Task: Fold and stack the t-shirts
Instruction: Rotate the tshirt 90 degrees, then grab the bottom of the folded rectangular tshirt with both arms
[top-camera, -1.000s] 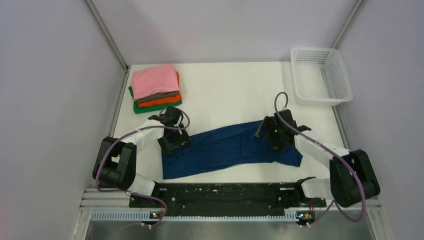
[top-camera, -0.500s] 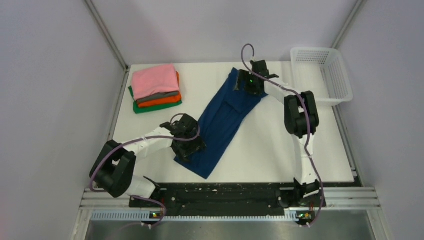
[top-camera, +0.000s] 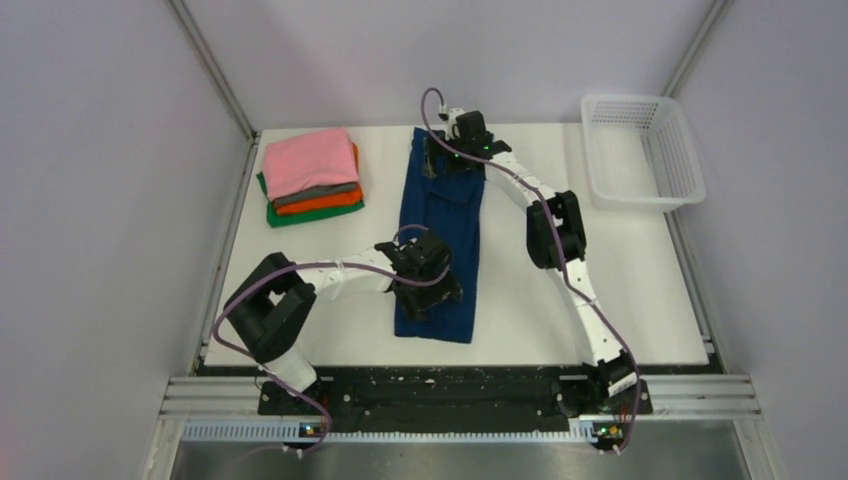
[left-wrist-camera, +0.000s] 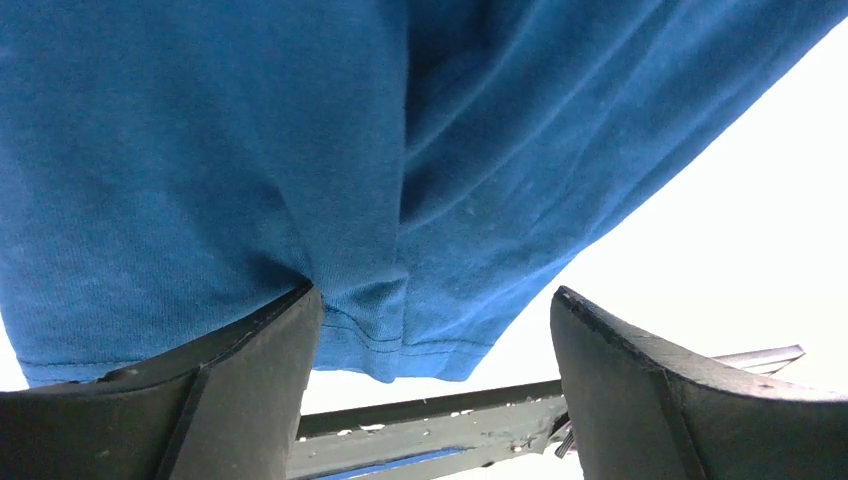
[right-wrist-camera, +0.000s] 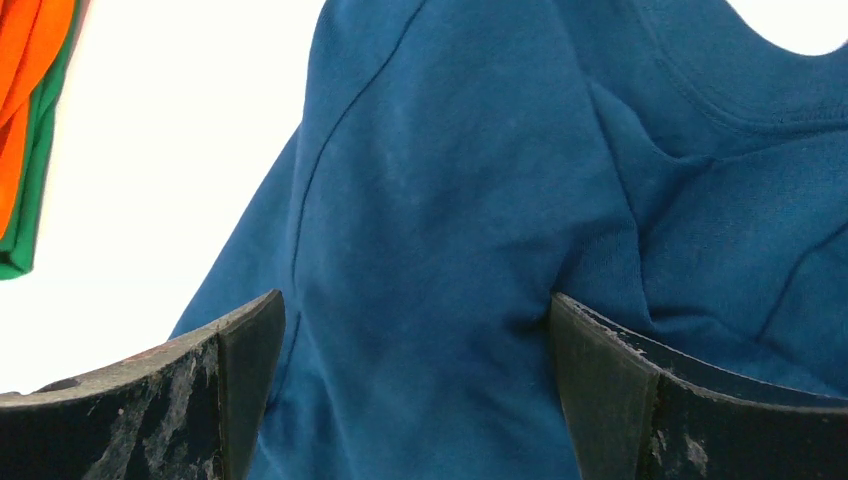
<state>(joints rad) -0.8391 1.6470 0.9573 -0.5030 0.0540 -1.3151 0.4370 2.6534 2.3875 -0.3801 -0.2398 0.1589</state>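
Observation:
A navy blue t-shirt (top-camera: 445, 215), folded into a long strip, lies on the white table, running from the far side toward the near edge. My right gripper (top-camera: 455, 150) stands open on its far end, beside the collar, with fingertips pressed into the navy cloth (right-wrist-camera: 450, 200). My left gripper (top-camera: 432, 290) stands open on the near end, and the hem (left-wrist-camera: 400, 345) shows between its fingers. Neither pair of jaws has cloth pinched between them. The other t-shirts are stacked folded at the far left: pink (top-camera: 310, 160) on top, then grey, orange (top-camera: 320, 200) and green (top-camera: 290, 215).
A white mesh basket (top-camera: 632, 100) stands at the far right corner. The black rail (top-camera: 440, 385) with the arm bases runs along the near edge. Grey walls close in both sides. Bare white table (top-camera: 620, 290) lies right of the shirt.
The navy shirt has swung from lying crosswise to lengthwise. My right arm carried its end to the far side; my left arm shifted right with the near end.

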